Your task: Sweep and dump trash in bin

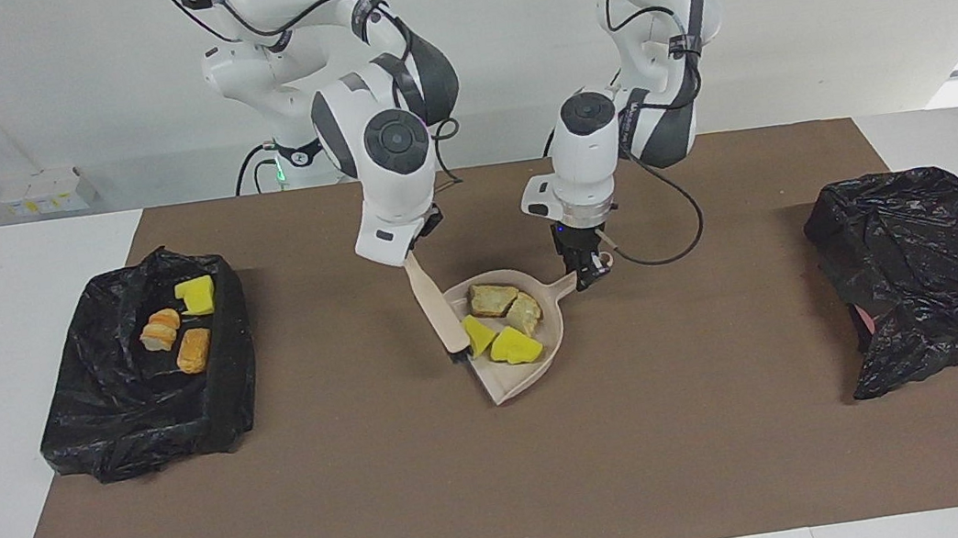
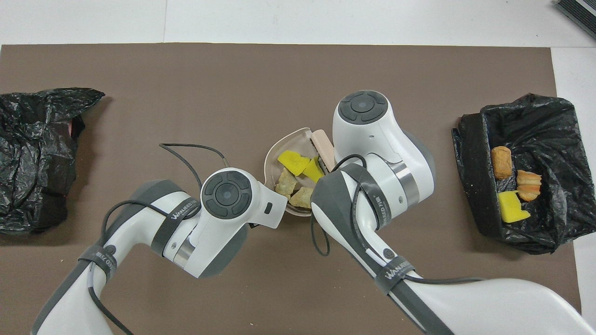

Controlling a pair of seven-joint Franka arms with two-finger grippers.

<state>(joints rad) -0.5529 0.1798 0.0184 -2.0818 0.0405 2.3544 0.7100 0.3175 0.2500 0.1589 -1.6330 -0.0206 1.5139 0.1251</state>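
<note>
Fingers of my left gripper [image 1: 588, 278] clamping dustpan [image 1: 538, 363] handle; my right gripper [image 1: 418, 242] clamped on brush [image 1: 436, 310] handle, bristles resting at pan's mouth.

Sweeping step looking finished: four pieces of trash [image 1: 504, 321] sitting in pan, two yellow, two beige. Three more lying in open bin [image 1: 228, 404] toward right arm's end of table.

Next move calling for level carry to that bin, then tipping; brush possibly guarding mouth.

Writing: "WANJEED" showing on arm band [image 2: 184, 210]. Second black bag [image 1: 933, 274] sitting toward left arm's end.
</note>
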